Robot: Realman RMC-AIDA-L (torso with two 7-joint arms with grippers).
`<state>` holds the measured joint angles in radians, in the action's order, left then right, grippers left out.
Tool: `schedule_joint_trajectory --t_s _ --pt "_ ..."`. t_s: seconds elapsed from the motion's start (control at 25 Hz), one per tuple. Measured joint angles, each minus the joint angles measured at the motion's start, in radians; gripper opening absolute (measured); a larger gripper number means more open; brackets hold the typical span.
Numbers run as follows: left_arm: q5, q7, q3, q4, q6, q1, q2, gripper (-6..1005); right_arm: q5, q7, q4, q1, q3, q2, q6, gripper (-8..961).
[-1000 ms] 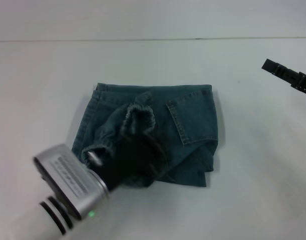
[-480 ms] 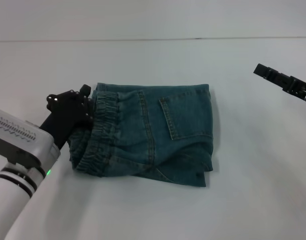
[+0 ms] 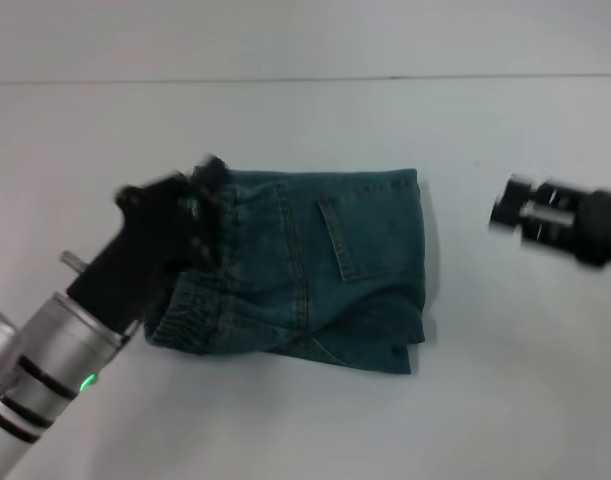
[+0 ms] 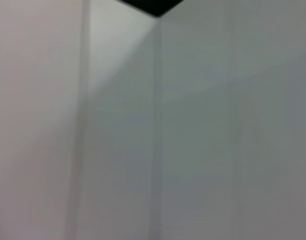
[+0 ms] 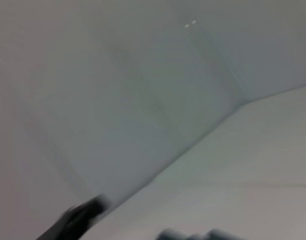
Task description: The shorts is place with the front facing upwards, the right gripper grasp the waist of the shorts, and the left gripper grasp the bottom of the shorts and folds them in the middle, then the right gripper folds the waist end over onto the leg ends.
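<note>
Looking from the head view, you have the left gripper [image 3: 190, 215] nearest you, its silver wrist with the green light low on the robot's left of the shorts [image 3: 315, 270] and its black body reaching up and inward. Its tips sit over the waist end [image 3: 200, 300], the ruffled elastic band that forms the shorts' left edge. You cannot tell whether the fingers are apart or together there; the tips are smeared and dark against the cloth, and nothing shows them gripping the band.

The shorts lie folded into a compact, roughly rectangular bundle on the white table [image 3: 305, 420]. The gathered waistband runs down the left edge, a patch pocket [image 3: 360, 235] faces up at the upper right, and the lower right corner is rumpled, with a fold of denim tucked under itself. The leg ends are not clearly visible in the bundle.

Farther out, well apart from the shorts on their right side, the right gripper [image 3: 510, 210] hangs over bare table, pointing toward the bundle. It is blurred, but its fingers stand apart.

The left wrist view gives you only pale surfaces. The right wrist view shows the same pale surroundings, with a dark blurred shape at one edge that cannot be identified.
</note>
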<state>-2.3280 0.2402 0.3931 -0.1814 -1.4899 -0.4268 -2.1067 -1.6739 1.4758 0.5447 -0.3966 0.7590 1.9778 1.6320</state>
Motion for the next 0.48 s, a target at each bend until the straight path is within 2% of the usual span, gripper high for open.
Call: schedule_joint_trajectory --t_s 0.04,0.08,0.2,0.28,0.32,0.44,0.48 --pt "-0.029 0.103 -0.026 0.022 -0.015 -0.012 0.008 12 -0.032 -0.015 0.019 0.0 -0.001 0.003 0.032 619" --pt "-0.044 0.174 -0.044 0.043 -0.023 -0.023 0.011 17 -0.065 -0.021 0.053 0.004 -0.001 0.017 0.043 619" --pt "-0.075 0.395 -0.088 0.116 -0.037 -0.049 0.01 32 -0.162 -0.033 0.17 0.017 -0.001 0.074 0.041 633" --pt "-0.095 0.474 -0.128 0.166 -0.057 -0.068 0.008 42 -0.225 -0.033 0.238 0.02 -0.001 0.107 0.026 648" --pt "-0.105 0.52 -0.164 0.202 -0.067 -0.084 0.006 47 -0.244 -0.03 0.253 0.016 0.002 0.114 0.02 655" --pt "-0.109 0.614 -0.244 0.313 -0.081 -0.114 -0.012 62 -0.26 -0.028 0.262 0.002 0.005 0.116 0.016 771" --pt "-0.106 0.681 -0.287 0.467 -0.121 -0.135 -0.048 95 -0.255 -0.027 0.263 -0.001 0.005 0.116 0.018 810"
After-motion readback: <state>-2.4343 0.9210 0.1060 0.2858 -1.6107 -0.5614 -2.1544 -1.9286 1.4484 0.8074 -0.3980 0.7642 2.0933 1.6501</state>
